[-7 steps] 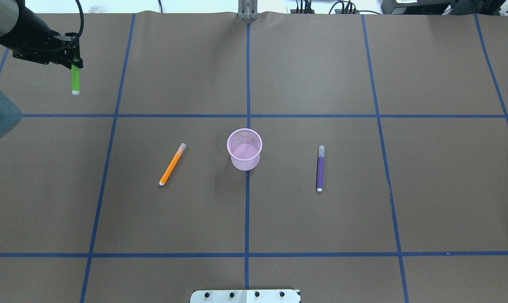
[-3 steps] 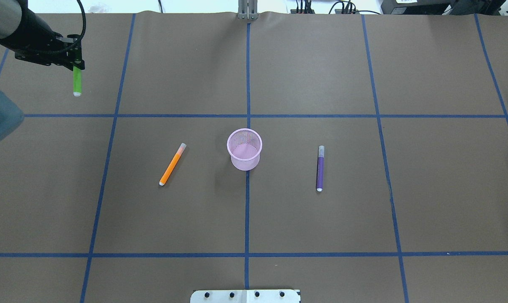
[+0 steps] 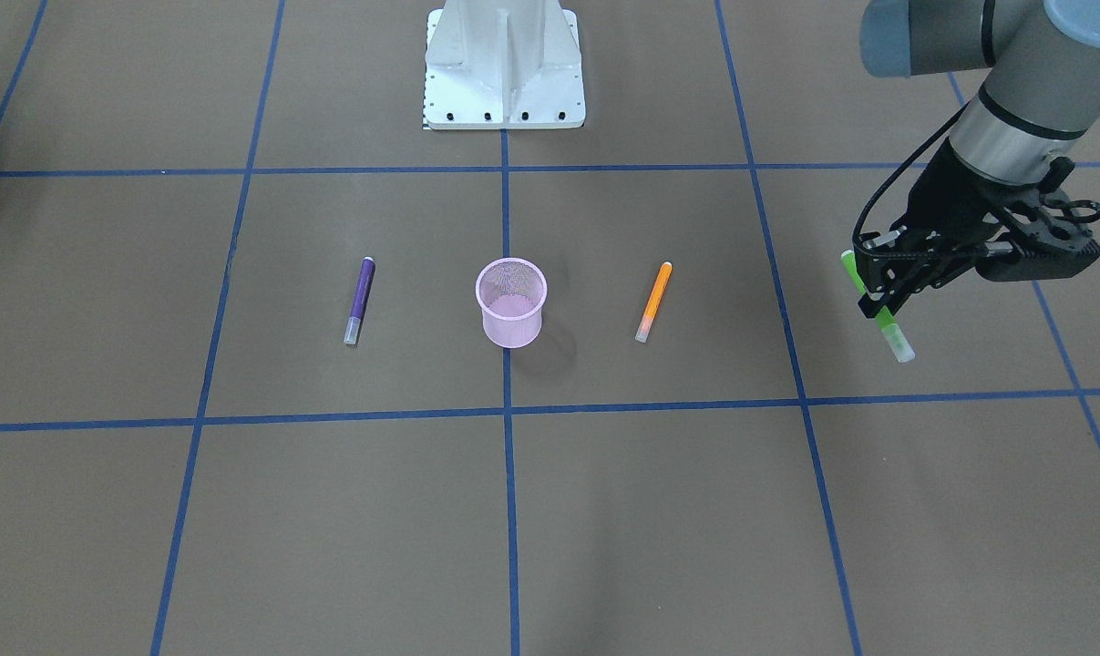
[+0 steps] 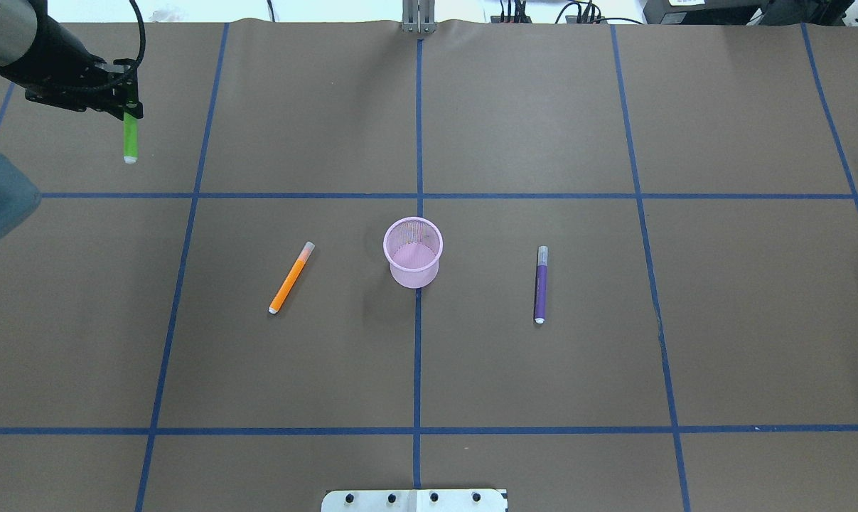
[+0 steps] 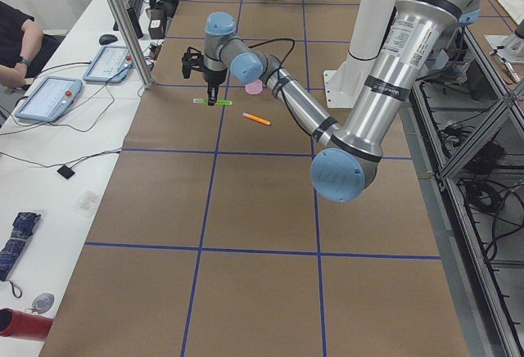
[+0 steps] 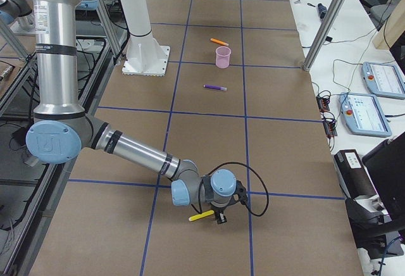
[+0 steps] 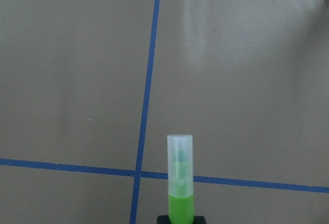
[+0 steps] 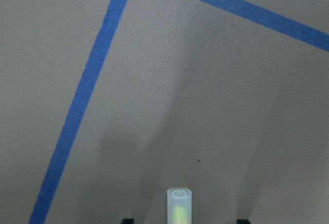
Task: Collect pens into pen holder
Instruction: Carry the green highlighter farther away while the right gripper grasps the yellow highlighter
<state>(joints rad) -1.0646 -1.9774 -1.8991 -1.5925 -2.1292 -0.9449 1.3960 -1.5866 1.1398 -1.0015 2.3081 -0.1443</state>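
Step in hand, as I judge it: carrying pens to the pen holder [image 4: 414,274], which stands upright on the table [image 4: 542,391] with no pen showing inside.

Nearest me, the orange pen [image 4: 288,279] lies to the pen holder's left and the purple pen [image 4: 540,288] to its right, both apart from it.

Farther out, well to the pen holder's left, my left gripper [image 4: 128,112] is clamped on the green pen [image 4: 129,139], clear of the table and roughly level.

Well off to the pen holder's right, my right gripper [image 6: 218,216] is closing on the yellow pen [image 6: 201,216].

Next move calls for centring one pen over the rim, tipping it upright, then releasing.
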